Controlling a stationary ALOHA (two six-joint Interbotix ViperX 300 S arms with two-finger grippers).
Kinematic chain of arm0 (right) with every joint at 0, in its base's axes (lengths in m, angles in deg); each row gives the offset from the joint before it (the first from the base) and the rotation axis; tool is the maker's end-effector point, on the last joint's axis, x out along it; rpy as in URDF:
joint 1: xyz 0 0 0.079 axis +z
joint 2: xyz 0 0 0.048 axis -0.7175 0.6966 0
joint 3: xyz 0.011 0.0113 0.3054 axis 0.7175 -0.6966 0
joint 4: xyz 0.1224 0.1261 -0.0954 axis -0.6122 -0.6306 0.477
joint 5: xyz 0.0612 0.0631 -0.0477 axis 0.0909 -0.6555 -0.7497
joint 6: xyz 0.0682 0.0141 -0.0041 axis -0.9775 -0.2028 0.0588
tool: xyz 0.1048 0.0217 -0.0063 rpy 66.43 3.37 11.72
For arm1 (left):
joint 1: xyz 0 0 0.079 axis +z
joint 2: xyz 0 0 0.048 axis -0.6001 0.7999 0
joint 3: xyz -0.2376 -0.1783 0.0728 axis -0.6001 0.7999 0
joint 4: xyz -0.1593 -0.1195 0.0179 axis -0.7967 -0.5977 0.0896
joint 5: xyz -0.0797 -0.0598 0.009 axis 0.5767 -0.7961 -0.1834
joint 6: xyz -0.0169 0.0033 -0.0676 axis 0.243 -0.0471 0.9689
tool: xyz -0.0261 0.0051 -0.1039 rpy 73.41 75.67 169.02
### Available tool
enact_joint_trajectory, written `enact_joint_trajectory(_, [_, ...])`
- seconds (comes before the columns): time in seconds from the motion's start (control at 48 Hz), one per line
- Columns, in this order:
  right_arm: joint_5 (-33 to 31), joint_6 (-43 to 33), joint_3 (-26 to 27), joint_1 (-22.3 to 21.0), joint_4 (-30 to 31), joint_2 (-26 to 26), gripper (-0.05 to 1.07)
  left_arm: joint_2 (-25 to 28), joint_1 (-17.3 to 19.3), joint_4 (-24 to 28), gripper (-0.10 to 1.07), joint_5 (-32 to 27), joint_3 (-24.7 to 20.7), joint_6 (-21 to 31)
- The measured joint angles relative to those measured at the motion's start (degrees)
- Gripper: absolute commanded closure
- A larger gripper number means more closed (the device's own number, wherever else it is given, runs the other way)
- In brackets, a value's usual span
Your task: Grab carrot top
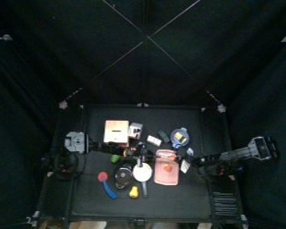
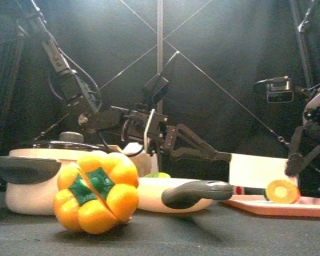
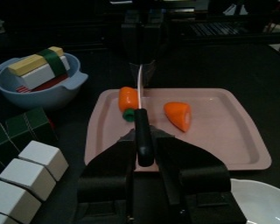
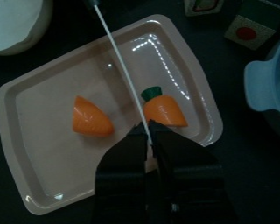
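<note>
A pink tray [image 3: 241,140] holds two carrot pieces. The carrot top [image 3: 129,99], orange with a green stub, lies near the tray's back right corner; it also shows in the right wrist view [image 4: 164,108]. The other carrot piece [image 3: 178,115] lies beside it, apart. My left gripper [image 3: 143,159] is shut on a knife [image 3: 143,136] by its black handle, and the blade reaches over the carrot top. My right gripper [image 4: 149,156] hangs over the tray's near rim, jaws together, with the blade's thin edge [image 4: 119,70] running up to it. The carrot top is touched by neither gripper.
A blue bowl [image 3: 38,83] with block-shaped toys stands beside the tray. Wooden cubes [image 3: 25,166] and a white bowl [image 3: 265,203] lie near my left gripper. In the front view a yellow pepper [image 2: 96,195] and a pot [image 2: 43,165] stand close.
</note>
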State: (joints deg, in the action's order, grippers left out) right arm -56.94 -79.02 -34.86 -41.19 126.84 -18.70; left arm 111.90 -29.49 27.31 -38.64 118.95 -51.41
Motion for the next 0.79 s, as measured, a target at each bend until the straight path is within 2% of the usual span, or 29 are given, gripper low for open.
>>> enact_joint_trajectory(0.208, [-0.09, 0.00, 0.00, 0.00, 0.09, -0.35, 0.72, -0.44, -0.18, 0.00, 0.42, -0.18, 0.18, 0.00])
enact_joint_trajectory(0.292, [-0.09, 0.00, 0.00, 0.00, 0.35, -0.88, 0.68, -1.32, -0.35, 0.00, 0.42, -0.62, 0.35, 0.00])
enact_joint_trajectory(0.375, [-0.09, 0.00, 0.00, 0.09, 0.79, -1.49, 0.60, -2.02, -0.35, 0.00, 0.42, -1.58, 0.44, 0.00])
enact_joint_trajectory(0.479, [-0.26, -0.09, 0.00, 0.09, 1.32, -2.29, 0.41, -2.46, -0.53, 0.00, 0.42, -2.02, 0.53, 0.00])
enact_joint_trajectory(0.625, [-0.44, -0.09, 0.00, 0.09, 1.58, -3.34, 0.21, -2.55, -1.14, 0.18, 0.42, -2.11, 0.44, 0.00])
enact_joint_trajectory(0.708, [-0.53, -0.09, 0.00, 0.35, 1.93, -3.96, 0.15, -2.72, -1.41, 0.18, 0.42, -2.02, 0.53, 0.18])
enact_joint_trajectory(0.792, [-0.53, -0.09, 0.35, 0.79, 2.46, -4.57, 0.15, -3.16, -1.58, 0.18, 0.42, -2.11, 0.70, 0.18])
